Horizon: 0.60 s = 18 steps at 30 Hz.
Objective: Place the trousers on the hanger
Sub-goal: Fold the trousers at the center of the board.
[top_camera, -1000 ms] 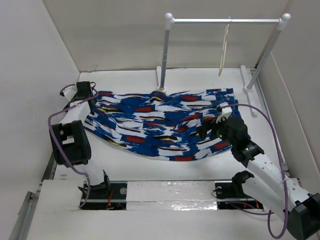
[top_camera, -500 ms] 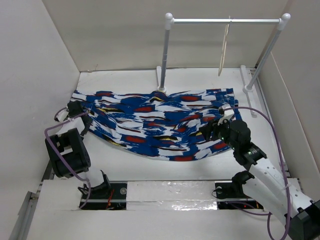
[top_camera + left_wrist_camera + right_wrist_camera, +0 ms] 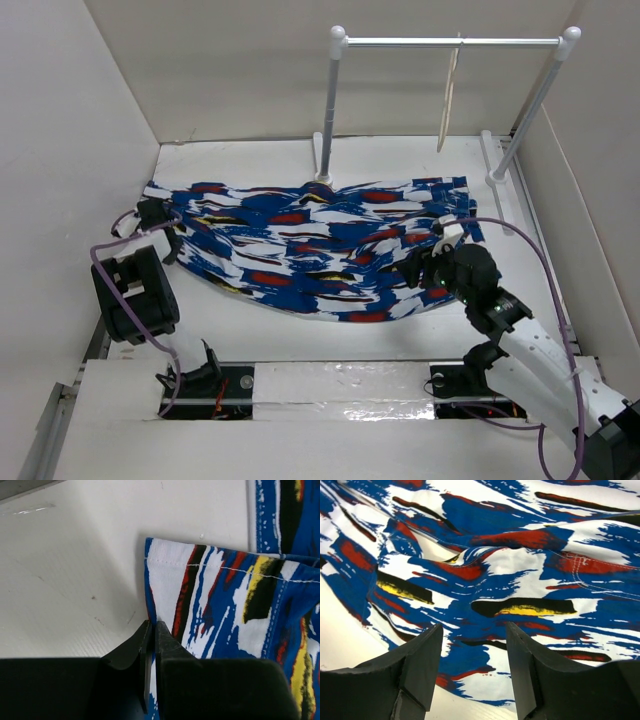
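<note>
The trousers [image 3: 320,250], royal blue with white, red, black and yellow streaks, lie spread flat across the table. My left gripper [image 3: 160,222] is at their left end. In the left wrist view it [image 3: 151,630] is shut on the hemmed edge of the trousers [image 3: 225,605], with cloth pinched between the jaws. My right gripper [image 3: 418,268] hovers over the right part of the garment. In the right wrist view it [image 3: 474,635] stands open above the near edge of the trousers [image 3: 495,565], nothing between the fingers. The hanger [image 3: 447,100], thin and pale cream, hangs from the rail at the back.
A white tubular rack [image 3: 450,42] with ball-capped posts stands at the back, its feet [image 3: 497,180] on the table just behind the trousers. White walls [image 3: 80,150] close in the table on the left, back and right.
My left arm pulled back from the far left corner toward me and its jaws closed on the trousers' left edge. The right gripper narrowed somewhat and shifted slightly over the cloth.
</note>
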Motion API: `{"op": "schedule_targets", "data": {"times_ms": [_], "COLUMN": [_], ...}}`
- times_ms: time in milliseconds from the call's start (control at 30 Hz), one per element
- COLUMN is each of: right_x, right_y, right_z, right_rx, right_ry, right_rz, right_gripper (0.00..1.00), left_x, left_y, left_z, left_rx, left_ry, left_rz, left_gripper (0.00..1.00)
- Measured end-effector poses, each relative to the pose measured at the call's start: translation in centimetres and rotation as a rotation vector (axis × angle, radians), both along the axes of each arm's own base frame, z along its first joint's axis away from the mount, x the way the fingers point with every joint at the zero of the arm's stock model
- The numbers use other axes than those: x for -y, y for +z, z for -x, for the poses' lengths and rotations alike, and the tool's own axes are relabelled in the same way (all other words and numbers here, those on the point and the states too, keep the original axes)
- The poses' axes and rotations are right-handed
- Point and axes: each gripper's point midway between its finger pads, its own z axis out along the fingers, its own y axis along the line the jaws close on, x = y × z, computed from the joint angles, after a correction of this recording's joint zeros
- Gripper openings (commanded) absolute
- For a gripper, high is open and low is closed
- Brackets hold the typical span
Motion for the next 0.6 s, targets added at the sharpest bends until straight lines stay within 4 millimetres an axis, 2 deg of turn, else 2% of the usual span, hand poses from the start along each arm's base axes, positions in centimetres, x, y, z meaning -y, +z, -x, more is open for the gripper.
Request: {"op": "schedule_targets", "data": {"times_ms": [67,133,200,267,367,433,500,600], "right_x": [0.8,1.8,3.4,5.3,8.2,10.4,12.3,14.9], "right_y": [-0.2,-0.8,-1.5,-2.2,-2.8,-3.3,-4.0,-5.0], "right_z": [-0.4,-0.7,-1.3,-1.7,-2.3,-2.4,-2.2,-1.6], "right_rx": [-0.001,-0.018,-0.036,-0.063,-0.098,-0.13,-0.166,-0.225], "right_ry": [-0.048,-0.104,-0.175,-0.262,-0.402,-0.513,-0.611,-0.746], "right_rz": [0.004,0.011,0.018,0.026,0.015,0.007,-0.001,-0.026], "right_gripper": [0.54,0.53,0.53,0.56,0.67,0.71,0.71,0.7], "left_x": [0.1,0.2,0.3,0.5,1.5,2.5,3.6,4.8], "left_y": [0.8,3.0,7.0,12.4,20.1,23.7,25.6,25.8], "left_z": [0.0,-0.2,-0.5,-0.4,0.9,2.3,3.7,5.2], "left_rx": [0.017,0.068,0.173,0.319,0.534,0.648,0.735,0.786], "left_ry": [-0.004,-0.014,-0.033,-0.052,-0.083,-0.103,-0.13,-0.163], "left_rz": [-0.002,-0.016,-0.049,-0.103,-0.193,-0.235,-0.25,-0.248], "left_gripper": [0.0,0.0,0.0,0.0,0.0,0.0,0.0,0.0]}}
